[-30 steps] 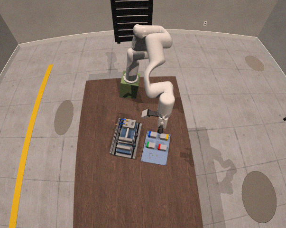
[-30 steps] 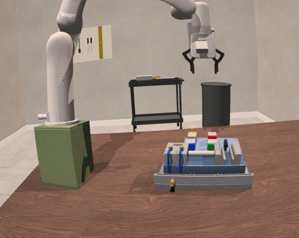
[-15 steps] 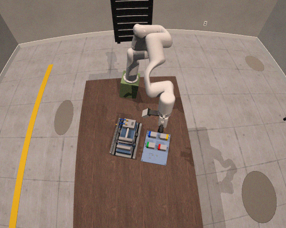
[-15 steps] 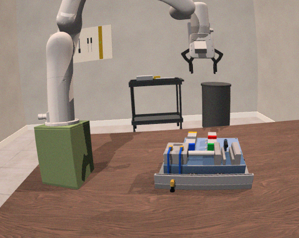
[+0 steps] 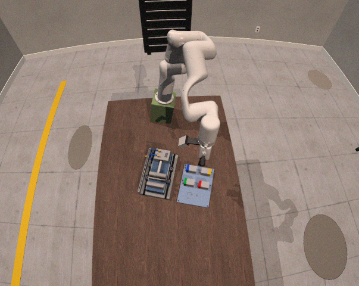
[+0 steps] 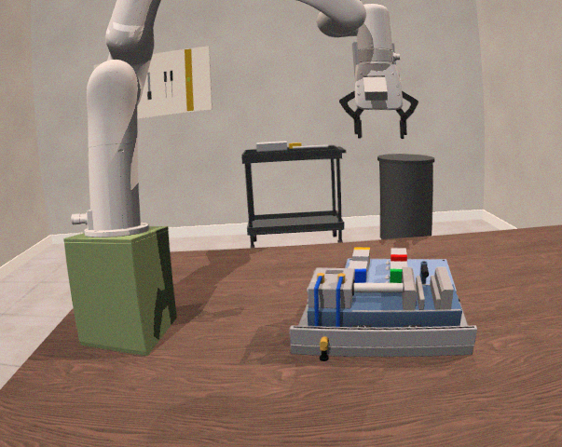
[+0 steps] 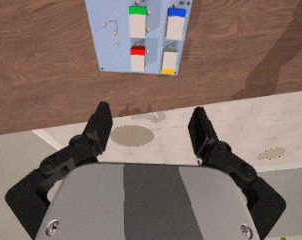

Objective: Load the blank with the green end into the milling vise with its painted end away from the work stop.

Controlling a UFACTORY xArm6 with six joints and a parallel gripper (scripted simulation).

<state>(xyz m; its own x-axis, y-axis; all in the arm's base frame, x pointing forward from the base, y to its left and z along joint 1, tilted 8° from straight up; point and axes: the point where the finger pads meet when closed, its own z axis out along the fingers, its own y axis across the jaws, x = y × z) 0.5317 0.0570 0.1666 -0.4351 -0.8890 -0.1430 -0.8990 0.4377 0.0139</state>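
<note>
The blank with the green end (image 5: pixel 189 182) lies on the light blue infeed plate (image 5: pixel 195 186), in the row nearer the plate's open half, on the vise side. It also shows in the wrist view (image 7: pixel 137 21) and behind the vise in the exterior view (image 6: pixel 395 276). The milling vise (image 5: pixel 158 173) stands left of the plate, with nothing between its jaws. My gripper (image 6: pixel 378 126) (image 5: pixel 201 160) is open and empty. It hangs high above the table, over the plate's end nearest the robot base. Its fingers show in the wrist view (image 7: pixel 153 131).
Three other blanks lie on the plate: blue end (image 5: pixel 191 168), yellow end (image 5: pixel 206 171), red end (image 5: pixel 203 185). The green robot pedestal (image 5: pixel 162 109) stands at the table's far end. A black cart (image 6: pixel 294 190) and a dark bin (image 6: pixel 405 195) stand on the floor beyond.
</note>
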